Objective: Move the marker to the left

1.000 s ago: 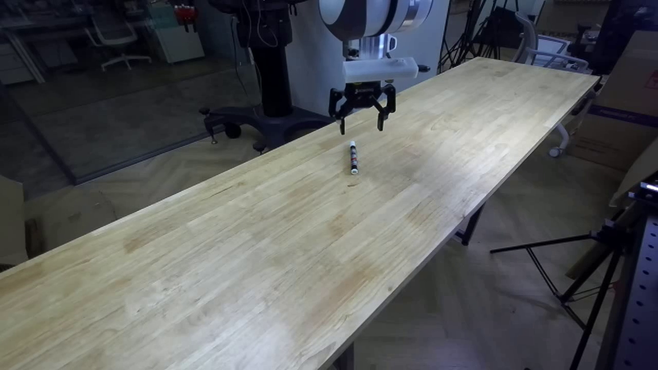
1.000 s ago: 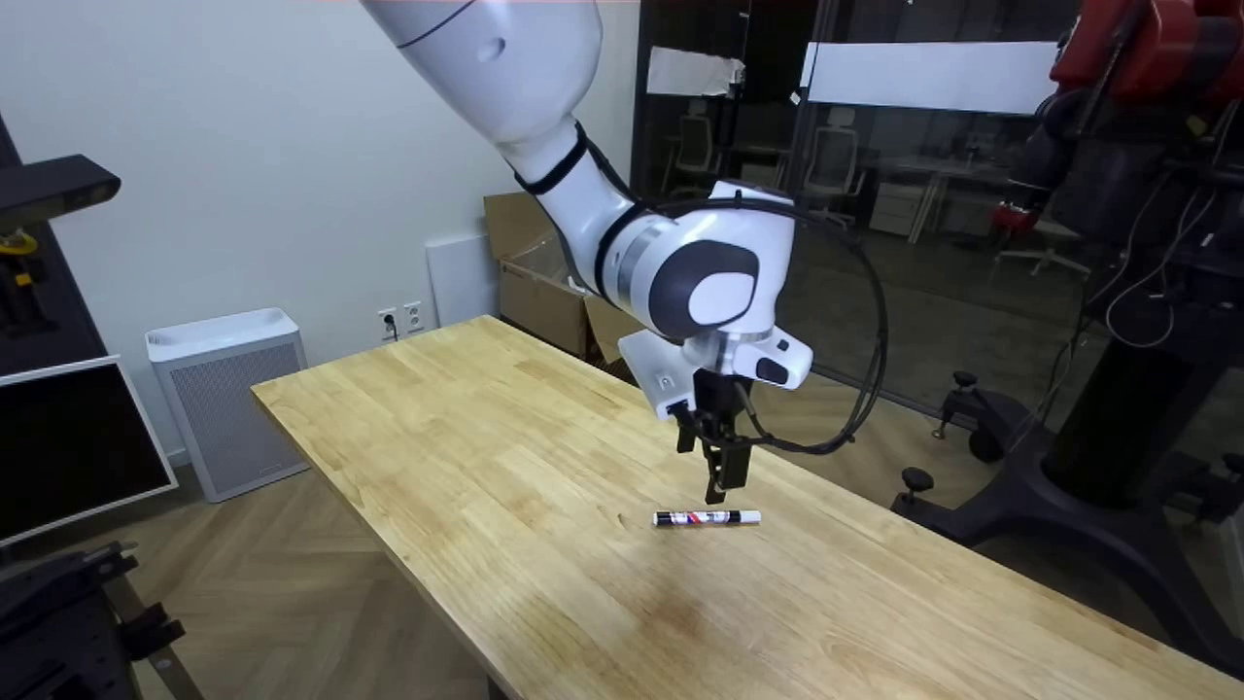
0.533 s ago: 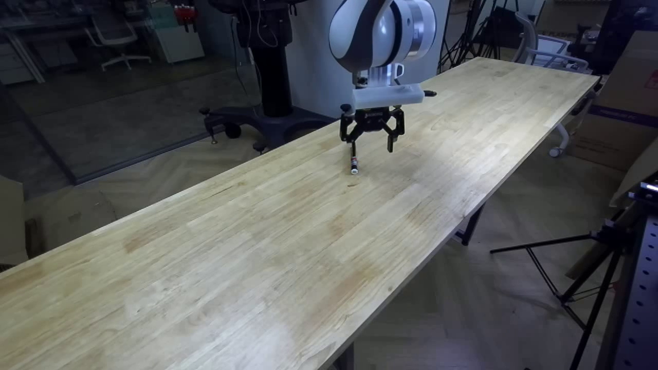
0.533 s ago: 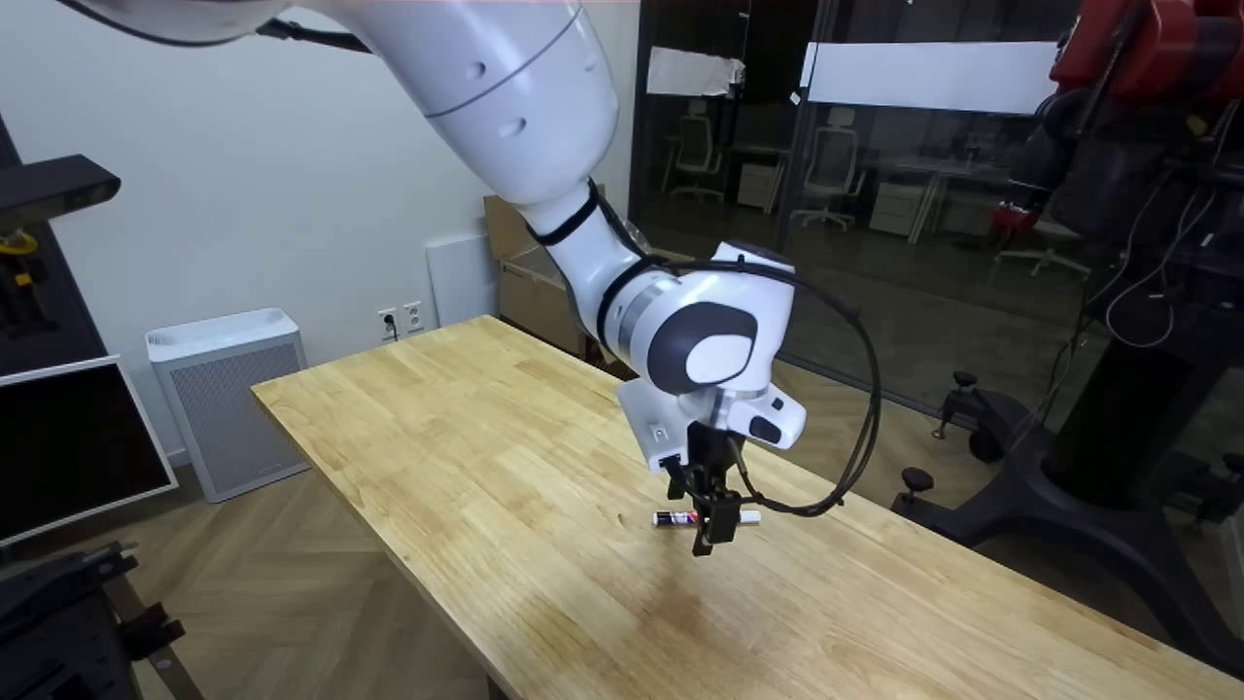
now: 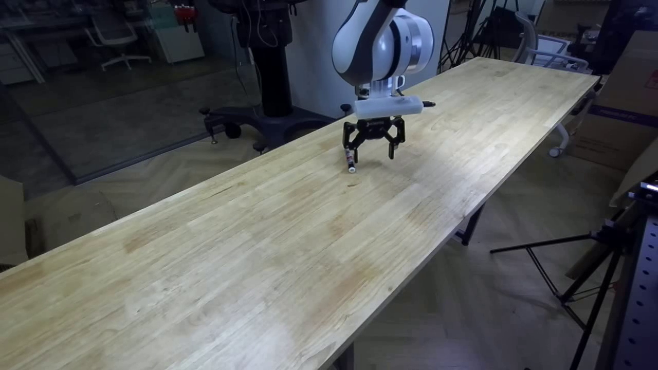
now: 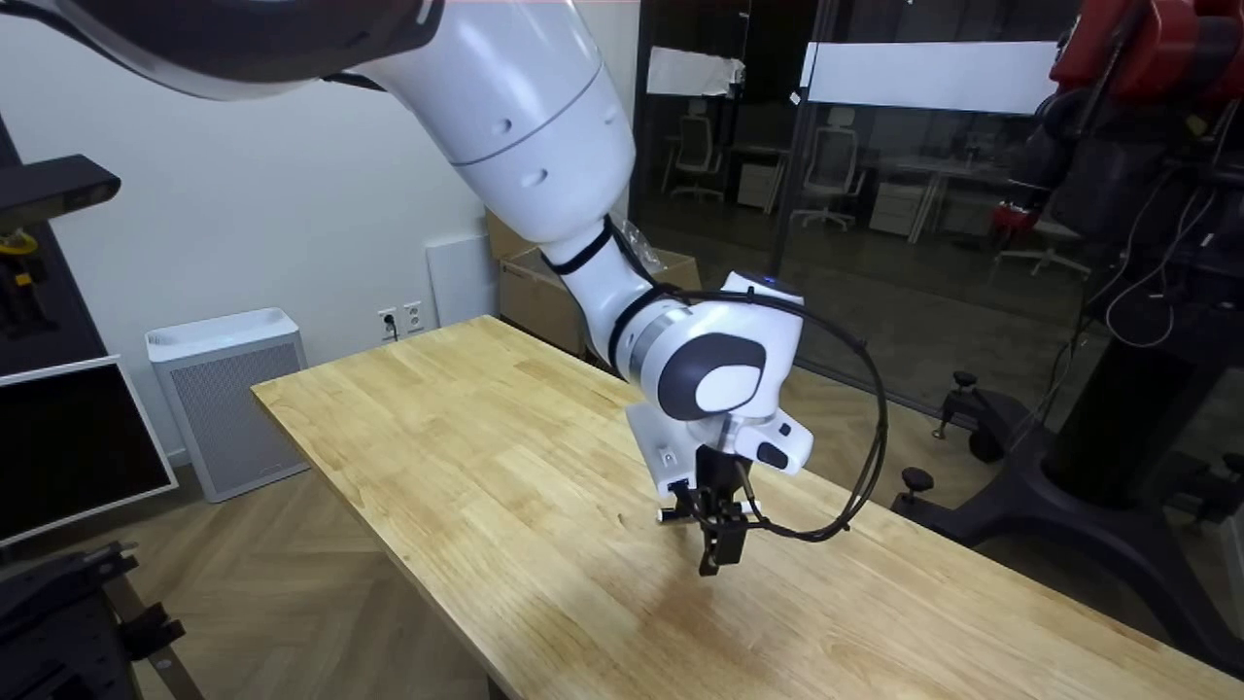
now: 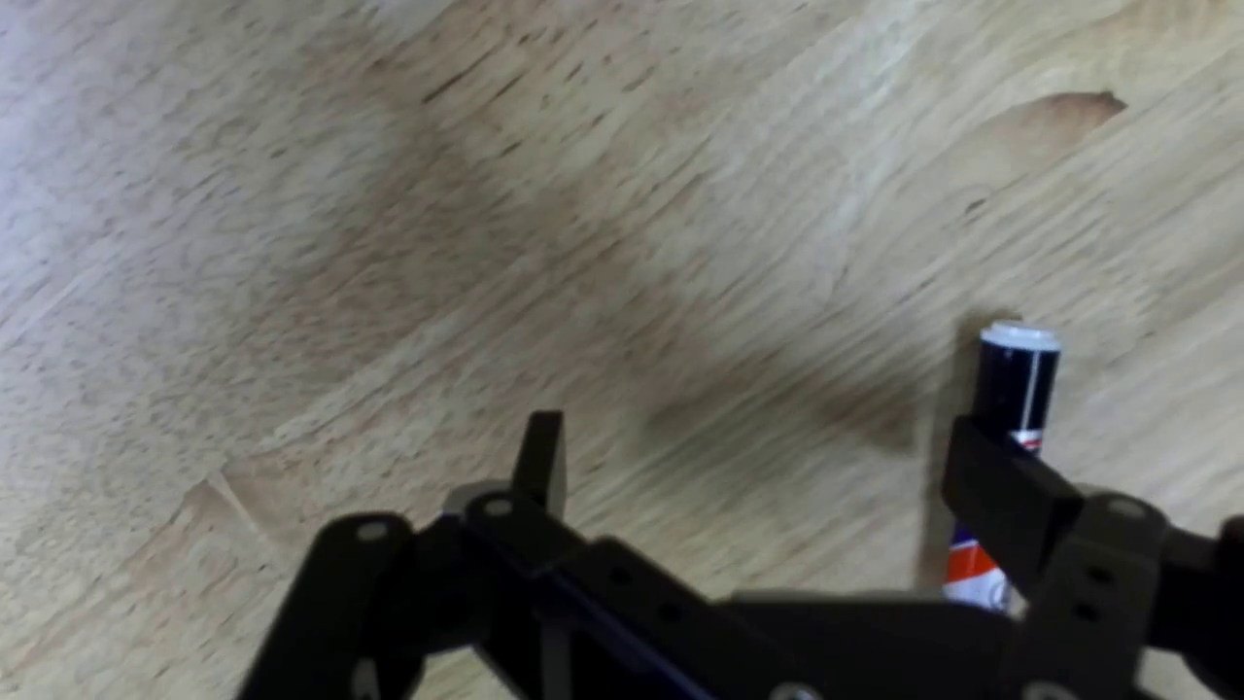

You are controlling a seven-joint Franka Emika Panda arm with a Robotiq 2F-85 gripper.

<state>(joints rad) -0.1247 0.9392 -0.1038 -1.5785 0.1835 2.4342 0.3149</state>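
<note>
The marker (image 5: pixel 351 163) lies on the wooden table, dark with a coloured label and white ends. My gripper (image 5: pixel 373 156) is open and low over the table, nothing between its fingers. In that exterior view the marker is just outside the left finger, beside it; contact cannot be told for sure. In an exterior view the gripper (image 6: pixel 696 542) hides the marker's middle, and the white cap of the marker (image 6: pixel 751 507) shows behind it. In the wrist view the right finger of the gripper (image 7: pixel 760 457) covers part of the marker (image 7: pixel 1016 389).
The long wooden table (image 5: pixel 288 246) has its back edge behind the gripper. A dark wheeled stand (image 5: pixel 275 118) stands on the floor behind that edge. A tripod (image 5: pixel 596 257) stands off the table's front side. Cardboard boxes (image 6: pixel 544 297) stand beyond the table's far end.
My gripper has come down from above the marker to near the table, staying open. The marker has shifted slightly and turned a little; it now lies beside one finger.
</note>
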